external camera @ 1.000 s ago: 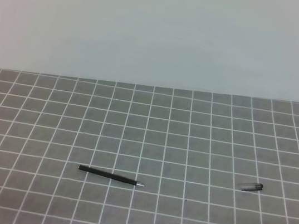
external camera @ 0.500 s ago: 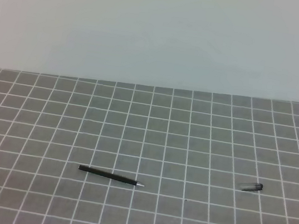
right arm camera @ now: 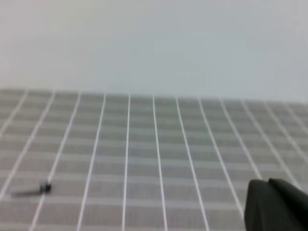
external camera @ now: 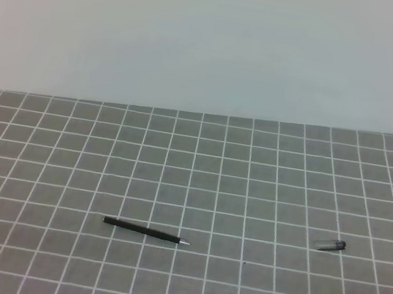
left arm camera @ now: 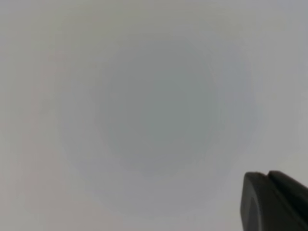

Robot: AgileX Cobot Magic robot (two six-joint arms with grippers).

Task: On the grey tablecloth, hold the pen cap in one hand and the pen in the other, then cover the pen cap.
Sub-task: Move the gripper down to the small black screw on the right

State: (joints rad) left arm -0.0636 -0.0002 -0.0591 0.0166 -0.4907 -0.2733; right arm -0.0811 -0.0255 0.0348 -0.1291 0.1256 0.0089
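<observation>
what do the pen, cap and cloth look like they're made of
Pen: likely matte black plastic, with a small silvery tip that may be metal.
Cap: translucent grey, dark at one end, so probably plastic.
Cloth: flat, dull grey with a thin white grid; fabric or vinyl, the pictures cannot settle which.

Little of the robot shows. The left tool appears as a dark, matte black block with rounded edges in the corner of its wrist view; the right tool looks alike, blurred.
</observation>
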